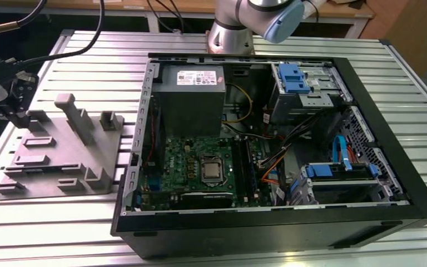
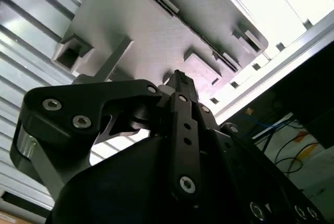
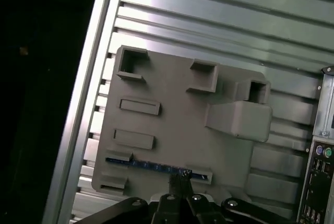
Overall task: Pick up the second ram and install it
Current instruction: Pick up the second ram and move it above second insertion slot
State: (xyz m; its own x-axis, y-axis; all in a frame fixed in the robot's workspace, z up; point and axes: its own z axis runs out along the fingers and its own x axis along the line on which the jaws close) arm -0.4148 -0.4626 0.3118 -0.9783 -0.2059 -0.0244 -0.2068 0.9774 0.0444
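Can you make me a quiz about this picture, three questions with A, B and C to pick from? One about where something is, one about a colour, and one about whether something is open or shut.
1. Where is the gripper?
A) on a shelf
B) over the tray
C) on the floor

2. What colour is the tray?
A) red
B) yellow
C) grey

3. How is the computer case?
A) open, with its side off
B) shut
C) covered with a cloth

Answers:
1 B: in the first wrist view it hangs over the tray, by the ram standing on edge in a slot.
2 C: the tray looks grey in all three views.
3 A: the motherboard shows inside in the exterior view.
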